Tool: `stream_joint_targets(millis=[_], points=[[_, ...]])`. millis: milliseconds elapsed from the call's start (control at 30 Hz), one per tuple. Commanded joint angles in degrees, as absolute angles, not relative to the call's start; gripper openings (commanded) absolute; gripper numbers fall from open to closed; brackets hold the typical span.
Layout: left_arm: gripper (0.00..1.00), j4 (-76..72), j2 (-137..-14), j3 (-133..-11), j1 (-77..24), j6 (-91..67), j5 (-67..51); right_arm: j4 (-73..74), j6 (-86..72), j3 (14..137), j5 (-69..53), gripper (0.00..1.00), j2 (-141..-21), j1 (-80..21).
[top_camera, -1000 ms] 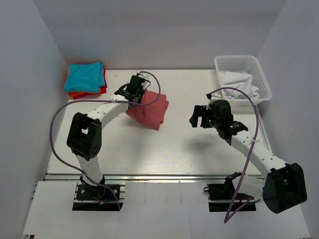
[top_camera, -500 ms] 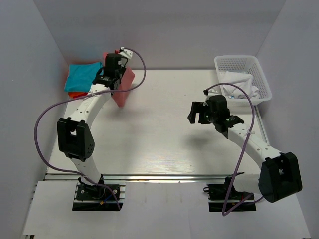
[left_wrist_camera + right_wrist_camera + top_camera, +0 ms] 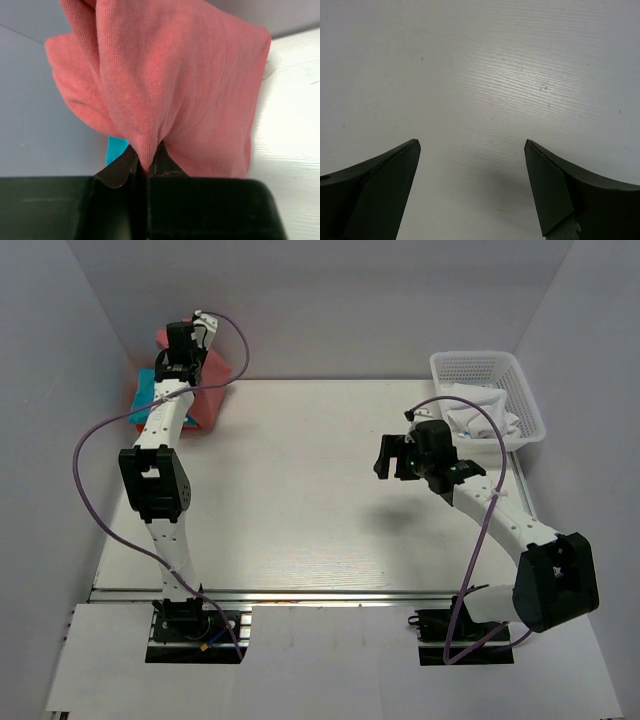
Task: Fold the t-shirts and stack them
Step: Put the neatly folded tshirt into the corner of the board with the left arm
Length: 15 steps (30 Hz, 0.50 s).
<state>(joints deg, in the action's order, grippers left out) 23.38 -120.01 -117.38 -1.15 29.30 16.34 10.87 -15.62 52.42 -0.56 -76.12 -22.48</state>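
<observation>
Upper left of the overhead view: the left gripper (image 3: 184, 348), jaws pinched almost together on a fold of the dusty salmon-red t-shirt (image 3: 212, 380), holds the bunched garment aloft at the pile of folded shirts, the teal t-shirt (image 3: 143, 390) on top. Right of centre, the right gripper (image 3: 392, 457) hangs over the table (image 3: 300, 500), jaws spread wide and holding nothing. The job looks well along: the salmon shirt is not yet set down, and white cloth (image 3: 478, 405) in the lattice basket (image 3: 480, 362), upper right, may remain.

High rear overview — wrist cameras close, sharing table (image 3: 300, 490).
</observation>
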Motion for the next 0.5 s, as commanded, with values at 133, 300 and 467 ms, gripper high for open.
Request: stream_joint_targets(millis=[133, 300, 467], points=[[0.00, 22.2, -125.4, -125.9, 6.0, 29.4, 15.4, 12.3, -15.2, 57.9, 1.1, 0.90, -78.8, -22.8], [0.00, 19.3, -128.9, -127.0, 9.7, 26.4, 15.9, 12.7, -15.5, 59.4, 1.3, 0.90, -81.2, -22.7], [0.00, 18.5, -135.6, -132.1, 12.9, 23.3, 17.2, 12.8, -15.7, 61.2, 1.0, 0.90, -83.7, -22.5]])
